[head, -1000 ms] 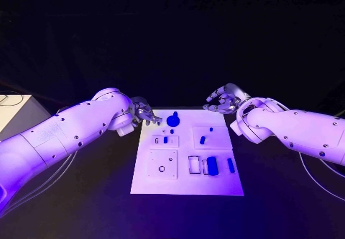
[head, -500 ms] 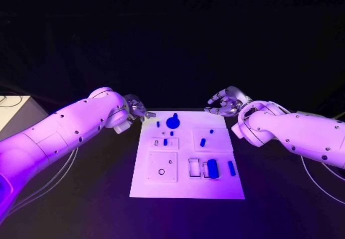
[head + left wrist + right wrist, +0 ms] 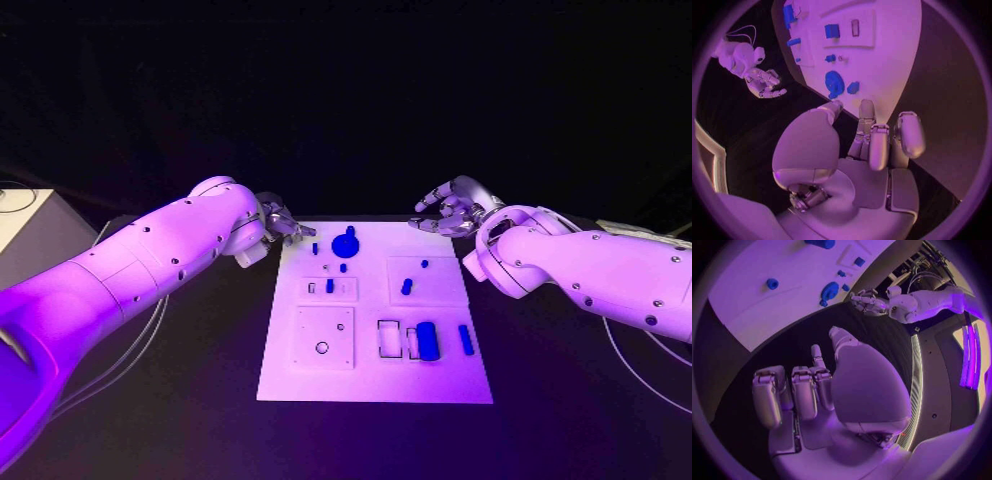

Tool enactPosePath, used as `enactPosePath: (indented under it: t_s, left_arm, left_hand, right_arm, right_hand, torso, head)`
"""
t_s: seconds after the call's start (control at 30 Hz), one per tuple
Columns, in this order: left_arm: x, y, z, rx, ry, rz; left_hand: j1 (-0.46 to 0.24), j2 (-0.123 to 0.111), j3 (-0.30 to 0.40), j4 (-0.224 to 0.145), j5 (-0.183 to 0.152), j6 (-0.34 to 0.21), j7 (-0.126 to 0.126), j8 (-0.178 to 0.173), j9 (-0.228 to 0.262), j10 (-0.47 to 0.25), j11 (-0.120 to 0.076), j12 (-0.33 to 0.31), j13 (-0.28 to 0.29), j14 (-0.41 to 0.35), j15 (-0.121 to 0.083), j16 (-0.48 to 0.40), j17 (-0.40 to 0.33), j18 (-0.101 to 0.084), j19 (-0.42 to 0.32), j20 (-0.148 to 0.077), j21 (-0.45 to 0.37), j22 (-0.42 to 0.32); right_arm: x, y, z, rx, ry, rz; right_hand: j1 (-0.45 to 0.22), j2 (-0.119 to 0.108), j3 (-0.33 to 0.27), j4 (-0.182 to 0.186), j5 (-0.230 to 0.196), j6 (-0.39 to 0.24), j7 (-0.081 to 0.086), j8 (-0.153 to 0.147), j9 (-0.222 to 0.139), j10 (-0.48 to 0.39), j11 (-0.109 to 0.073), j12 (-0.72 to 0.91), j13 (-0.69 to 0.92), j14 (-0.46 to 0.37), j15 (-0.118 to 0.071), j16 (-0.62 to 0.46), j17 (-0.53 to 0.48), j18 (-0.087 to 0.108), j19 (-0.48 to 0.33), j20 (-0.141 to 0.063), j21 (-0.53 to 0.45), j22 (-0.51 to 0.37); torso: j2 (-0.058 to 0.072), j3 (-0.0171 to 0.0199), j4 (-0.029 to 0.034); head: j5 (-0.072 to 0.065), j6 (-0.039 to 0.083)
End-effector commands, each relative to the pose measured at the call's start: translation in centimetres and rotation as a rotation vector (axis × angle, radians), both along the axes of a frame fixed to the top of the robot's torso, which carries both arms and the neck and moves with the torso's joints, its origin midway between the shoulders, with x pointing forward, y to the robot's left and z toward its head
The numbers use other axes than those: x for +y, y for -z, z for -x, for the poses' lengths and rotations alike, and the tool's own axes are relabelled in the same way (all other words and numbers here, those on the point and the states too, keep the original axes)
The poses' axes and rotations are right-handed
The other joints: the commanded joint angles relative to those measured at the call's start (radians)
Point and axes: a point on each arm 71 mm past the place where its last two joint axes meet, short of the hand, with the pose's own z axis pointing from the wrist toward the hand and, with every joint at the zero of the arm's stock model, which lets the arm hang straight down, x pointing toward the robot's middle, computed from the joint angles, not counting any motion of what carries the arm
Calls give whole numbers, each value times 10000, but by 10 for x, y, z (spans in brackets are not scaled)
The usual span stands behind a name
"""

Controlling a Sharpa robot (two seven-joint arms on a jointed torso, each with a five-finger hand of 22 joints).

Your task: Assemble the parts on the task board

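Both the left hand (image 3: 284,226) and right hand (image 3: 447,211) hover empty with fingers loosely curled at the far corners of the task board (image 3: 375,385), where the blue parts (image 3: 427,340) lie, so a careless reach could knock the round knob (image 3: 346,243).
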Motion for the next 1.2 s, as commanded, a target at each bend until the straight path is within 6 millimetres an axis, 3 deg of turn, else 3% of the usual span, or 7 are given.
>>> enactPosePath:
  t_s: [0.03,0.47,0.97,1.2]
  left_arm:
    - [-5,2,1,378,461,-239]
    - [-13,4,0,534,652,-407]
    - [-21,4,2,603,843,-362]
    - [-21,6,1,647,846,-423]
  left_hand:
    - [-176,5,-114,7,-30,7,-6,86,43,-52,-59,47,-17,738,-26,47,1888,-105,81,-34,70,40]
    - [-437,116,-380,0,-20,102,-133,500,243,55,-164,184,-52,817,-112,152,2048,-165,258,-96,240,339]
    - [-344,170,-369,-23,10,103,-167,589,301,76,-199,203,-69,832,-144,171,2077,-178,292,-113,275,399]
    - [28,344,-188,-40,33,35,-200,701,377,77,-237,205,-121,842,-181,185,2094,-182,298,-142,295,429]
  right_arm:
    - [3,-2,0,-160,-157,8]
    - [4,-5,0,-319,-166,-47]
    - [5,-5,0,-307,-153,-29]
    - [6,-5,0,-296,-181,-27]
  right_hand:
    - [-63,-9,-59,-12,-8,-71,-5,64,16,919,-37,-54,2503,1042,-97,64,2634,-69,1049,-49,60,2634]
    - [-66,-11,-62,-11,-2,-77,-4,67,17,899,-37,-72,2483,1042,-97,64,2634,-69,1049,-49,60,2634]
    - [-65,-11,-63,-11,7,-84,-3,69,17,890,-37,-80,2475,1042,-97,64,2634,-69,1049,-50,60,2634]
    - [-65,-11,-63,-11,7,-84,-3,69,17,890,-37,-80,2475,1042,-97,64,2634,-69,1049,-50,60,2634]
  torso:
    - [92,-8,-13]
    - [113,-4,-13]
    - [114,-11,-5]
    - [128,-13,-12]
  head:
    - [-2,7]
    - [-6,-37]
    - [-32,-54]
    - [-32,-53]
